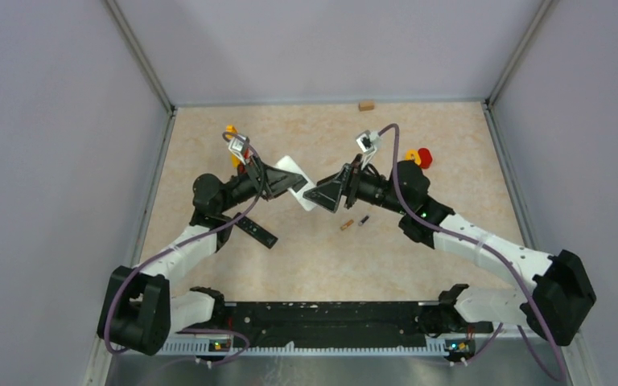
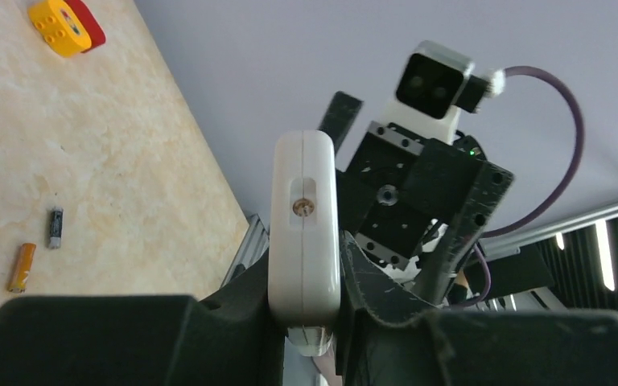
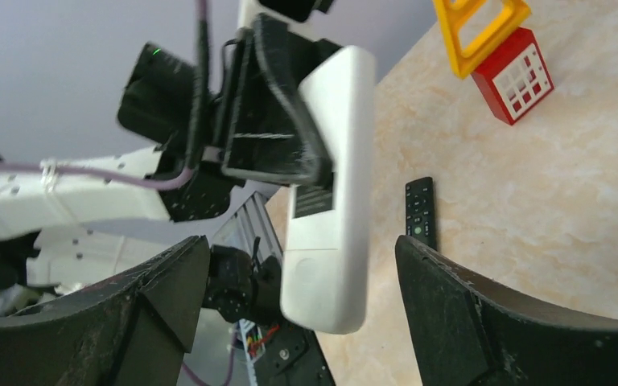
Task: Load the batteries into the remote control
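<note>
My left gripper (image 1: 286, 182) is shut on a white remote (image 1: 298, 183) and holds it edge-on above the table; in the left wrist view the remote (image 2: 304, 217) sits clamped between the fingers. My right gripper (image 1: 323, 195) is open, its jaws spread wide on either side of the remote's free end (image 3: 327, 265) without touching it. An orange battery (image 1: 347, 225) and a dark battery (image 1: 364, 220) lie on the table just below the right gripper; both also show in the left wrist view, orange (image 2: 22, 267) and dark (image 2: 55, 227). No other batteries are in view.
A black remote (image 1: 256, 232) lies on the table under the left arm and shows in the right wrist view (image 3: 420, 211). A yellow and red toy (image 1: 418, 156) sits behind the right arm, an orange toy (image 1: 231, 132) behind the left, and a wooden block (image 1: 366, 104) at the back wall.
</note>
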